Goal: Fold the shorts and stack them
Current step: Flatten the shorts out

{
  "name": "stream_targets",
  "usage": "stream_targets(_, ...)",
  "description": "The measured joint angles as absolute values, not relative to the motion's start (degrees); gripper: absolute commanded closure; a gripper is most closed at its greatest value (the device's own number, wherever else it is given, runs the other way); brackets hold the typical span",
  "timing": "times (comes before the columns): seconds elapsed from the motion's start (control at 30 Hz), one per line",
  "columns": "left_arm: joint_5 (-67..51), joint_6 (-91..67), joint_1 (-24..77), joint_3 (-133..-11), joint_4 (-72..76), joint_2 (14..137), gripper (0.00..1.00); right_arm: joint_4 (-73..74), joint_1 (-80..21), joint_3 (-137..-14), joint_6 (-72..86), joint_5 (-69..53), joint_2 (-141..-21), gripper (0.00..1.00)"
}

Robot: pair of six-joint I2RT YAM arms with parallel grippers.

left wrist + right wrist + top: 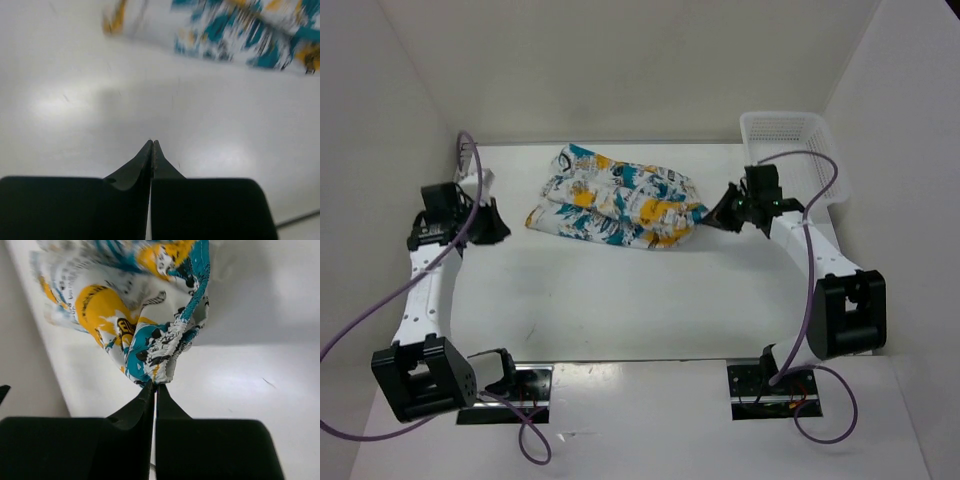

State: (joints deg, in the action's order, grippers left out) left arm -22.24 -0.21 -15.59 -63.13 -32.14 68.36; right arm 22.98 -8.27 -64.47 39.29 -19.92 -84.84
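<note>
Nearest the overhead camera, two arm bases (420, 378) are sitting at 6 o'clock. Beyond them the shorts (615, 205) are lying bunched and unfolded at 12 o'clock on the table (620, 300), with a white mesh basket (790, 135) standing at 2 o'clock. The left gripper (492, 225) is hovering at 9 o'clock, apart from the cloth. The right gripper (715, 215) is meeting the cloth's 3 o'clock end.

Left wrist view: the left gripper (152, 142) is showing its fingers clenched on nothing, over bare table. The shorts (240, 30) are showing blurred at 1 o'clock, well apart.

Right wrist view: the right gripper (155, 385) is pinching the hem of the shorts (150, 315), which are rising in a bunch toward 12 o'clock.

Judgement: the step in hand is spreading the garment flat. Doing it well is calling for the left gripper opening and taking the opposite edge. Both should then be drawing apart evenly, low over the table, so the single pinch is not slipping or dragging the whole bundle.
</note>
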Motion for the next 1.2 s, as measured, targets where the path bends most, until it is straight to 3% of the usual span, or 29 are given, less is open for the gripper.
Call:
stream_targets(0.17, -23.29, -0.25, -15.46, -44.71, -33.06, 68.25, 1.0, 24.03, -7.6, -49.89, 39.4, -18.63, -83.7, 1.0)
stream_targets(0.3, -23.66, -0.25, -14.13, -46.28, -33.15, 72.05, 1.0, 24.88, -7.6, -47.03, 39.07, -18.04, -84.14, 1.0)
stream_targets(0.4, -23.99, -0.27, -10.44, -55.16, -32.38, 80.6, 0.99, 24.32, -7.62, -47.03, 38.17, -17.67, -84.27, 1.0)
stream_targets(0.57, -22.44, -0.21, -3.7, -68.93, -27.66, 93.89, 0.62, 24.12, -7.6, -47.46, 37.34, -17.32, -85.76, 1.0)
stream_targets(0.77, -22.61, -0.3, -1.72, -74.74, -22.57, 101.93, 0.62, 24.16, -7.6, -48.38, 36.93, -16.97, -86.04, 1.0)
stream_targets(0.87, -22.76, -0.21, -1.58, -74.54, -20.91, 104.14, 0.48, 24.25, -7.62, -48.42, 36.91, -16.64, -86.0, 1.0)
stream_targets(0.93, -23.42, -0.23, -1.45, -73.82, -18.87, 105.06, 0.46, 24.34, -7.6, -48.42, 36.91, -16.36, -85.82, 1.0)
stream_targets(1.2, -26.22, -0.36, -0.16, -73.28, -11.05, 110.52, 0.46, 24.56, -7.62, -48.42, 36.73, -15.86, -84.88, 1.0)
